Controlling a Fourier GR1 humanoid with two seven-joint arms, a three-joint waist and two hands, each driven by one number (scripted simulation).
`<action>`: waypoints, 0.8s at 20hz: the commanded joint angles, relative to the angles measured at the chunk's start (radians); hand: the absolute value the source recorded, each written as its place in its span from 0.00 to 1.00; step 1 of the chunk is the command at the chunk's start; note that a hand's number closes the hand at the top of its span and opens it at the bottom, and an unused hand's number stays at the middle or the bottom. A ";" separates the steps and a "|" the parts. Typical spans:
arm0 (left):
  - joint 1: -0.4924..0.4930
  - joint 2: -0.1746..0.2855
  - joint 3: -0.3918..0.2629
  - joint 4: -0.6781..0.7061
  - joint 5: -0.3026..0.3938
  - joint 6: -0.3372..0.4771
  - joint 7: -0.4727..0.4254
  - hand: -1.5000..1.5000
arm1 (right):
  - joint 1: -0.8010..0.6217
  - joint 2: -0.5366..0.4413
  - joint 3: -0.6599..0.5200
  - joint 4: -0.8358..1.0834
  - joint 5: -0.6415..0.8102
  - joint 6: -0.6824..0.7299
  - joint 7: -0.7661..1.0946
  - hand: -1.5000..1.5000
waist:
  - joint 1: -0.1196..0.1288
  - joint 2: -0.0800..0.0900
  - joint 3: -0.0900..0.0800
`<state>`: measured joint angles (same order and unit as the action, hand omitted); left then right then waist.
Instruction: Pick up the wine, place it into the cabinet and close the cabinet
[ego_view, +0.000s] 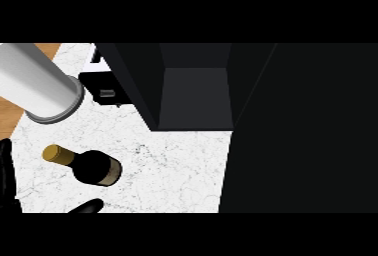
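Pick-up step, nothing grabbed yet. The wine bottle (86, 165) sits on the surface (177, 170) at near left, well short of the open cabinet (196, 95). The left hand (4, 172) is released, fingers still short of the bottle. Next, I'd guess, it needs to curl round the body and lift.

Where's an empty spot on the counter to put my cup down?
The bare counter between the wine bottle and the open cabinet is free. The cabinet's inside floor looks bare too. It is crowded at the left: the grey cylinder, and the left hand by the bottle.
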<state>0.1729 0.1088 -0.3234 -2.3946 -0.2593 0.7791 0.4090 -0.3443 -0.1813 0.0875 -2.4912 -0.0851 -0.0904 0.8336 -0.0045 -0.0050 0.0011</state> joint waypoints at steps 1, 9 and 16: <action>-0.028 -0.015 0.002 -0.028 -0.119 0.037 0.020 0.00 | -0.005 -0.014 -0.065 -0.109 -0.075 -0.006 0.057 0.00 | 0.001 0.002 0.000; 0.007 0.020 0.111 0.012 0.003 0.018 -0.070 0.00 | -0.159 -0.027 -0.023 -0.100 0.000 -0.061 0.185 0.00 | 0.006 0.001 -0.003; 0.092 -0.015 0.103 0.062 0.066 0.002 -0.144 0.00 | -0.248 -0.051 -0.063 -0.067 -0.038 -0.074 0.247 0.00 | 0.008 0.001 -0.003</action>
<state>0.2060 0.1075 -0.2172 -2.3407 -0.2428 0.7974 0.3281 -0.5287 -0.2238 0.0417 -2.4911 -0.0735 -0.1354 0.9861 -0.0009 -0.0036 -0.0007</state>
